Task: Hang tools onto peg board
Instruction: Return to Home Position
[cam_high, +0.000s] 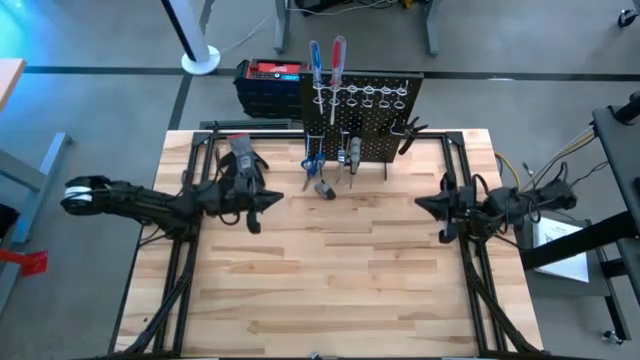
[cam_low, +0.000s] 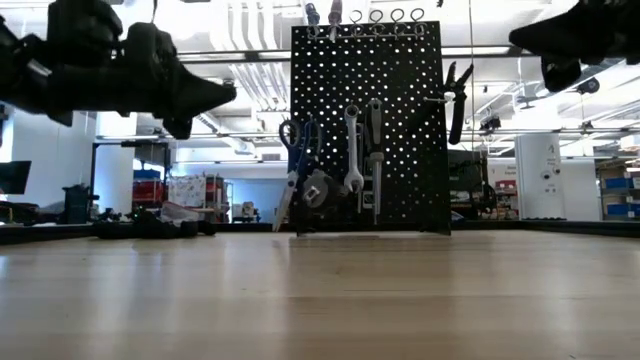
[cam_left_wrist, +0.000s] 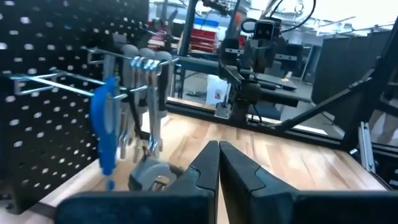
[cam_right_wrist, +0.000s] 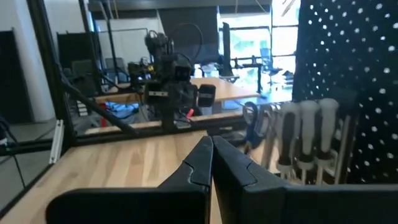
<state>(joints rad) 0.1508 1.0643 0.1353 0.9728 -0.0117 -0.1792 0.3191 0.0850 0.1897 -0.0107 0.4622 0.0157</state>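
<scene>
The left hand (cam_left_wrist: 218, 148) has its two fingers pressed together with nothing between them. It hangs above the left side of the tabletop (cam_high: 340, 290), towards the far edge and just beside the grey-black work gloves (cam_high: 240, 155). The right hand (cam_right_wrist: 210, 143) is likewise closed and empty, and hangs above the right side of the tabletop at about the same depth. Both are well apart from the peg board (cam_high: 375, 120), which stands upright at the middle of the far edge. The board looks fully stocked. A blue-handled screwdriver (cam_high: 315, 62) and a red-handled screwdriver (cam_high: 338, 58) sit in the ring hooks along its top. The blue-handled scissors (cam_low: 288, 150) hang on the left of its face, with a silver wrench and a grey-handled tool side by side just right of them. The dark pliers (cam_low: 456, 100) hang off a peg at its right edge. A grey round object (cam_low: 318, 190) sits low in front of the board beside the scissors, and I cannot tell whether it hangs or rests on the wood. I cannot make out a level bar. No loose tool shows on the open wood, so the hanging appears finished. What remains, as I judge it, is only for both arms to settle at rest.
</scene>
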